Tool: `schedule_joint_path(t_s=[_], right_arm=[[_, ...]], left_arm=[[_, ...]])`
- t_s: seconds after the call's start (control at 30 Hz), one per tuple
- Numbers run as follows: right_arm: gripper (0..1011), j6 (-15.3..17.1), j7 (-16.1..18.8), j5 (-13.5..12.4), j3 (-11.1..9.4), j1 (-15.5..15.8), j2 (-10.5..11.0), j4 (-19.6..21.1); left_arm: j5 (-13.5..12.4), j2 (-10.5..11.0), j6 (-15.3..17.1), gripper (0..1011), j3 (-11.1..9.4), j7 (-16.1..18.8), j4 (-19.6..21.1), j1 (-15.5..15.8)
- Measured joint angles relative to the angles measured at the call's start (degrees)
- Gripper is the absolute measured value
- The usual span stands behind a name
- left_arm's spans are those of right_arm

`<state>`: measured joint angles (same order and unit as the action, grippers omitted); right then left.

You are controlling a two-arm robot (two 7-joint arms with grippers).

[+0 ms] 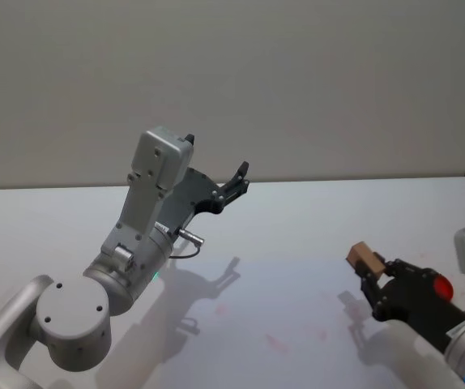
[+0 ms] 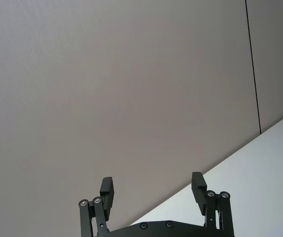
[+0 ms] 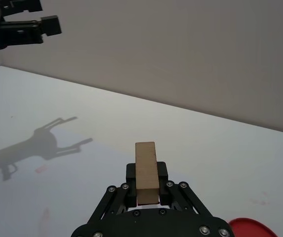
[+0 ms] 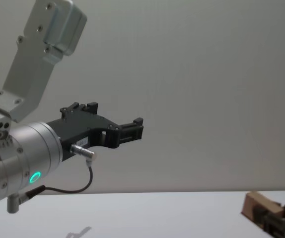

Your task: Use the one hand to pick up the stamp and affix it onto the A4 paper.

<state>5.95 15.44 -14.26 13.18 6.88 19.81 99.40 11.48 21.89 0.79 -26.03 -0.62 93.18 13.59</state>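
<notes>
The stamp (image 1: 364, 259) is a small light wooden block, and my right gripper (image 1: 372, 275), the matte-black hand, is shut on it above the white table at the right. In the right wrist view the stamp (image 3: 146, 170) stands up between the two black jaws of the right gripper (image 3: 146, 174). In the chest view the stamp (image 4: 259, 204) shows at the lower right. My left gripper (image 1: 215, 156) is raised high at the left, open and holding nothing, pointing toward the wall (image 2: 152, 180). The A4 paper is out of view.
The white table (image 1: 297, 235) runs back to a plain grey wall. A red round thing (image 3: 245, 227) sits just behind the right gripper. Faint red marks (image 1: 277, 344) lie on the tabletop near the front. The left arm's silver wrist (image 4: 23, 148) fills the left of the chest view.
</notes>
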Motion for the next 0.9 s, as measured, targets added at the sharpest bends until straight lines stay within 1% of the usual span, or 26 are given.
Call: schedule_joint_path(t_s=[0.27,0.57,0.9], right_arm=[[221,-1.12,0.52,2.12,1.8,0.29,-1.64,-1.33],[220,-2.44,0.59,5.43,4.0,0.61,-3.49,-3.92],[220,-2.62,0.31,7.08,5.48,1.25,-4.54,-5.27]], left_arm=[[0.0,0.0,0.0,1001,0.0,0.0,0.0,0.0],[0.0,0.0,0.0,1001,0.0,0.0,0.0,0.0],[0.0,0.0,0.0,1001,0.0,0.0,0.0,0.0]])
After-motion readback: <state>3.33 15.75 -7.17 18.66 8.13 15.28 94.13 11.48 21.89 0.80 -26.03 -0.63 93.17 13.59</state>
